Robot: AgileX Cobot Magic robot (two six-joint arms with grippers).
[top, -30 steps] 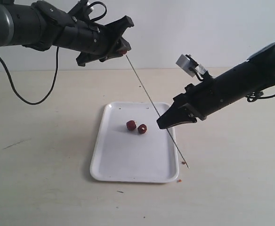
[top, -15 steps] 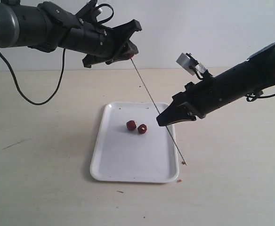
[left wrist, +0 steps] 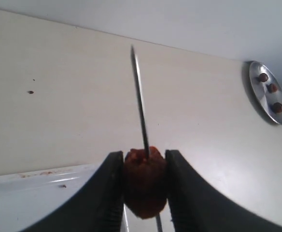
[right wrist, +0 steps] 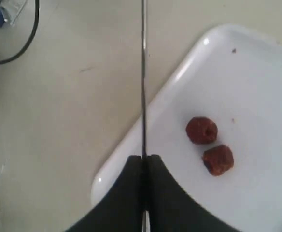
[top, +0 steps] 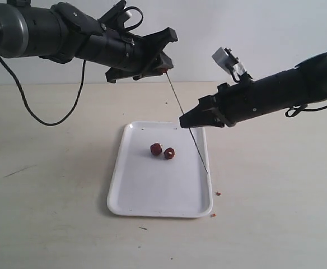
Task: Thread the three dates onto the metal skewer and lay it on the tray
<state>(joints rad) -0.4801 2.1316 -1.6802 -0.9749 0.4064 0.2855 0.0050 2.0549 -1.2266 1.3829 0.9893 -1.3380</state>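
Up on the left, the left end effector (top: 162,63) is clamped partway closed around one date (left wrist: 145,181). The skewer (top: 176,98) looks to run right through it, so I'd say one of three is threaded. Below, the other two dates (top: 156,148) lie loose on the tray (top: 152,190) on the table (top: 51,196), not yet threaded. Further right, the right end effector (top: 187,121) is pinched shut on the skewer, holding it slanted over the tray.
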